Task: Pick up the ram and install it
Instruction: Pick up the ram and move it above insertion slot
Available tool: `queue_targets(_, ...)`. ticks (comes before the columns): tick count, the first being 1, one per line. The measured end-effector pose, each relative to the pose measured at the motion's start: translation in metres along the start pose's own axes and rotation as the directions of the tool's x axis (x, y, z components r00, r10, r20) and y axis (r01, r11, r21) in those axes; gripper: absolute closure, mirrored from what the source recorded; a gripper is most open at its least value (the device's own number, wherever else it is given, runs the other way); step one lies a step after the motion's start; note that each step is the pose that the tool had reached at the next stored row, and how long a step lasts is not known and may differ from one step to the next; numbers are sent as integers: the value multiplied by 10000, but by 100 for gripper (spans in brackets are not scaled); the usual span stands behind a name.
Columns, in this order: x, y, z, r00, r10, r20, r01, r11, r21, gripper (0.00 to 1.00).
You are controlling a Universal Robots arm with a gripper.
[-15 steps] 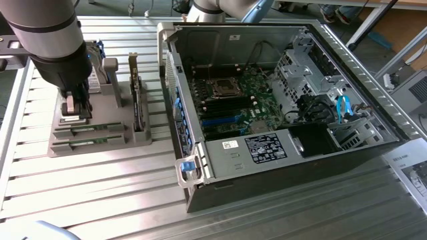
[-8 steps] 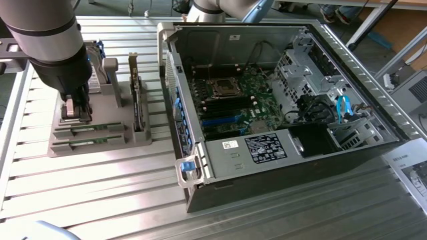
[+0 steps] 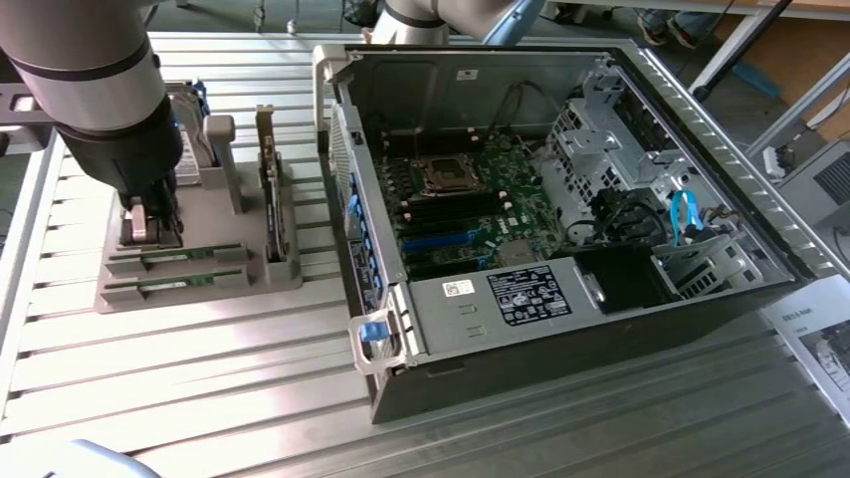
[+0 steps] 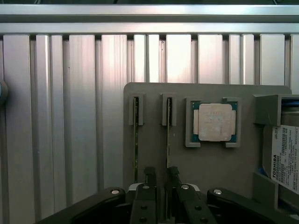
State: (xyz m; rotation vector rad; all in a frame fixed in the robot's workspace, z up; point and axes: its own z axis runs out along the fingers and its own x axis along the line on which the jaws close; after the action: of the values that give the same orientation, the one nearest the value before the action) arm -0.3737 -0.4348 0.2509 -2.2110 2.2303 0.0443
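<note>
claw: the gripper (image 4: 161,179) is only partly open with nothing pinched. You can see a clear gap between the two fingers (image 4: 149,179).
where the ram is: the ram (image 4: 168,135) stands on its thin edge in a slot of the grey holder (image 4: 154,91), out on the slatted table (image 3: 199,398). It isn't in the PC case (image 3: 465,309) yet.
neighbours: a second stick (image 4: 136,140) sits in the next slot over, parallel and just beside it. The processor chip (image 4: 214,122) is on the ram's other side.
the key relation: the ram's near end runs right into the gap between the fingers, closer to one finger than the other. My read is the claw is lined up on this stick, not its twin.
long axis: it runs straight away from the claw, so the fingers face the stick's two flat sides and would close across its thickness.
exterior view: the gripper (image 3: 149,231) hangs low over the end of the ram (image 3: 179,257) at the exterior view's left. The stick stretches toward the exterior view's right, where the expansion card (image 3: 273,194) stands upright.
contact: can't tell if a finger touches the board.
destination: the motherboard (image 3: 492,189) lies well apart, toward the exterior view's right.
progress: I'd say the pick isn't made.
</note>
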Motion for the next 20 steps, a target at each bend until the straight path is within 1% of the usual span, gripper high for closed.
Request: queue_targets(20,227,0,-4,10000,-1,9,1,10000,0,76)
